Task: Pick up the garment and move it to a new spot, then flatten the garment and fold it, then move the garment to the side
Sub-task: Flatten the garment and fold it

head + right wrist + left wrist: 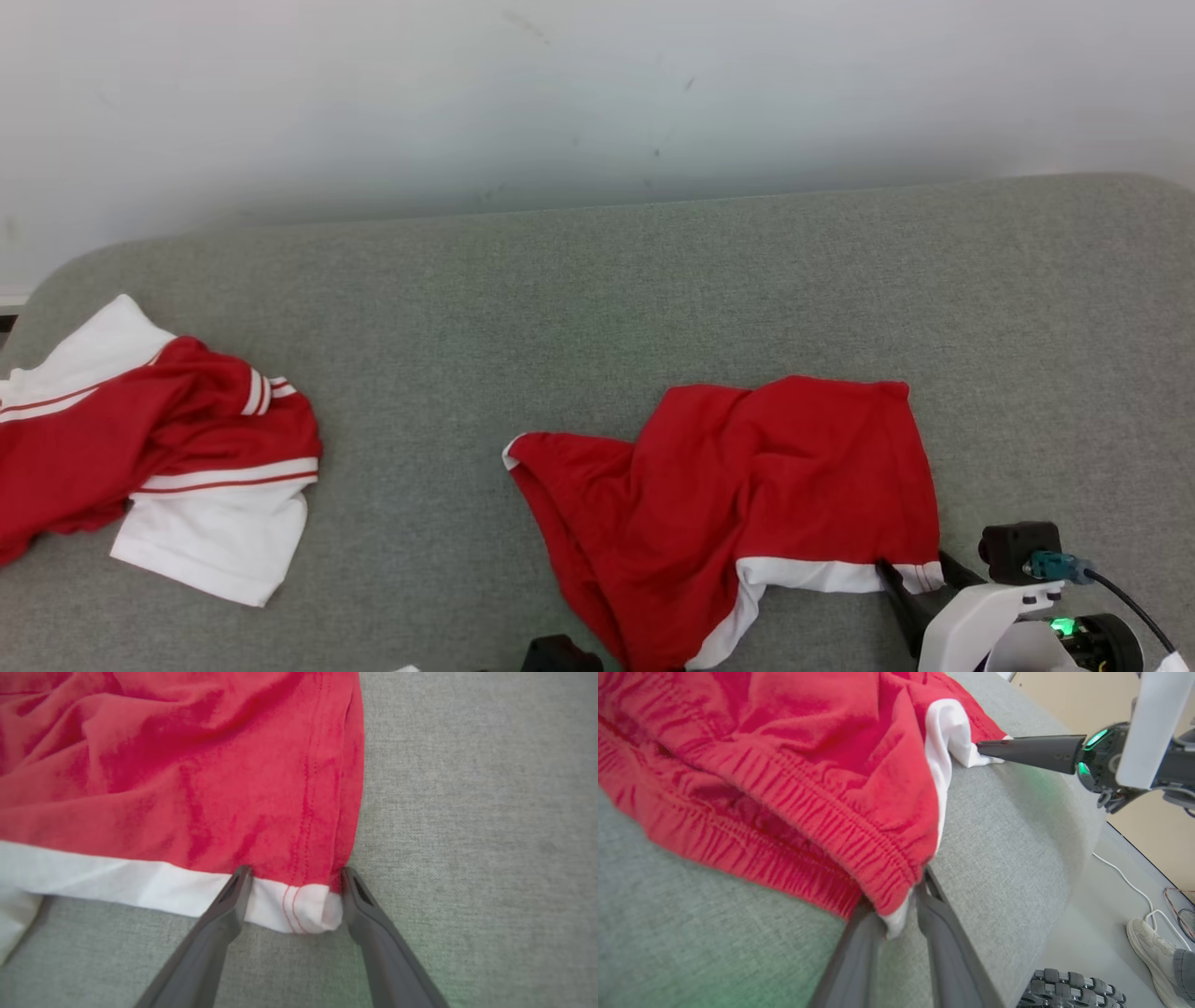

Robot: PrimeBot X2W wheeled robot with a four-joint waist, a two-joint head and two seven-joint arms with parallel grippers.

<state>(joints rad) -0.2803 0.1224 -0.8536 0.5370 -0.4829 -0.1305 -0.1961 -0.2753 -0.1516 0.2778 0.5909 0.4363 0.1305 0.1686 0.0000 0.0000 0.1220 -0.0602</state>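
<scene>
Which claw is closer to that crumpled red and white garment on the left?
Left. The left gripper is closing on the red shorts' waistband end, on the side toward the crumpled garment; the right gripper straddles the shorts' hem corner on the far side.

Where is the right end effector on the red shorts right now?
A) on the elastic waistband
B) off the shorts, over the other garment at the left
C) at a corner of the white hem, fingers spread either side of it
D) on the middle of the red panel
C: the right wrist view shows the right end effector with its fingers apart either side of the corner of the white hem of the red shorts.
</scene>
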